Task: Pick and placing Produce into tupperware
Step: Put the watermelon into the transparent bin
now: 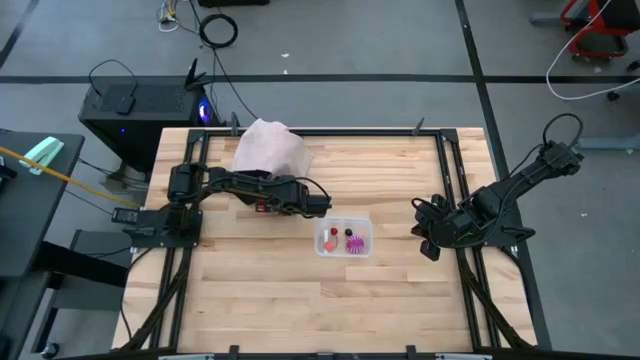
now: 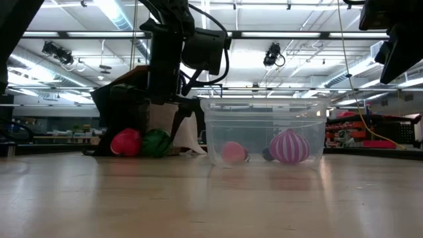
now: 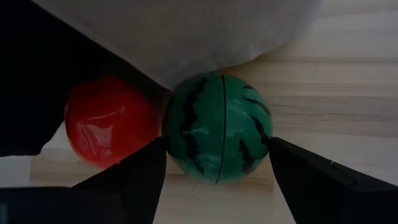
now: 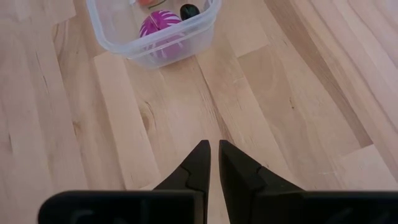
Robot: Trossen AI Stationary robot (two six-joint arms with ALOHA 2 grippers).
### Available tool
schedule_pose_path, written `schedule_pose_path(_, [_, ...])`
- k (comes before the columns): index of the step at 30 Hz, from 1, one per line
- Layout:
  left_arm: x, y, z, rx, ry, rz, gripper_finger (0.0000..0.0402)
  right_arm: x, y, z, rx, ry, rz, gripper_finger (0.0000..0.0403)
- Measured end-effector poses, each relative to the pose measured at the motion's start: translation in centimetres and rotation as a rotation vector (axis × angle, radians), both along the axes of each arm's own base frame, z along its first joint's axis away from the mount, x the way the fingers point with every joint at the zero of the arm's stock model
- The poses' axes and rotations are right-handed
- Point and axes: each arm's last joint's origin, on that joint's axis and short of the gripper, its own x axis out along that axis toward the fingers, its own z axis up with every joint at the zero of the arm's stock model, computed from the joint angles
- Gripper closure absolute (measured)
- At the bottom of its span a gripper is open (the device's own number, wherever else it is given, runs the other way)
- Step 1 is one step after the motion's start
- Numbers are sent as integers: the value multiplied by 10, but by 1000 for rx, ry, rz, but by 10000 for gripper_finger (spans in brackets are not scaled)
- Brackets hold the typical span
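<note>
A green striped watermelon ball [image 3: 217, 127] lies on the table beside a red ball [image 3: 106, 121], both at the edge of the pale bag [image 3: 186, 31]. My left gripper [image 3: 216, 149] reaches down over the green ball, a finger on each side. The clear tupperware [image 1: 344, 237] stands right of it and holds a spiky magenta piece [image 2: 289, 146], a pinkish-red piece [image 2: 232, 152] and a small dark one [image 4: 189, 10]. My right gripper [image 4: 214, 149] hangs shut above the bare table, right of the tub. My left gripper has the green watermelon ball between its two fingers, one fingertip [image 3: 155, 155] against one side [image 3: 177, 134] and the other against the opposite side [image 3: 261, 134]. The fingers slant down from above. The ball sits on the table, touching the red ball.
The pale bag [image 1: 270, 148] lies at the table's far side, just behind the left gripper. Black frame rails [image 1: 455, 190] run along the table's edges. Open wood lies near the front edge and between the tub and the right arm.
</note>
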Motion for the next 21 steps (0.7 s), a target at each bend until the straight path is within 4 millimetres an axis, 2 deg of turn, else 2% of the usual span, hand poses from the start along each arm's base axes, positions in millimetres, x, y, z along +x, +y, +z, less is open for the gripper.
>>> schedule_pose_path(11, [5,-16,5,-11,-23,-43,124,0,0,0,0,1,0,362])
schedule_pose_path(21, [17,-31,38,34,-63,-92,124,0,0,0,-1,1,0,362])
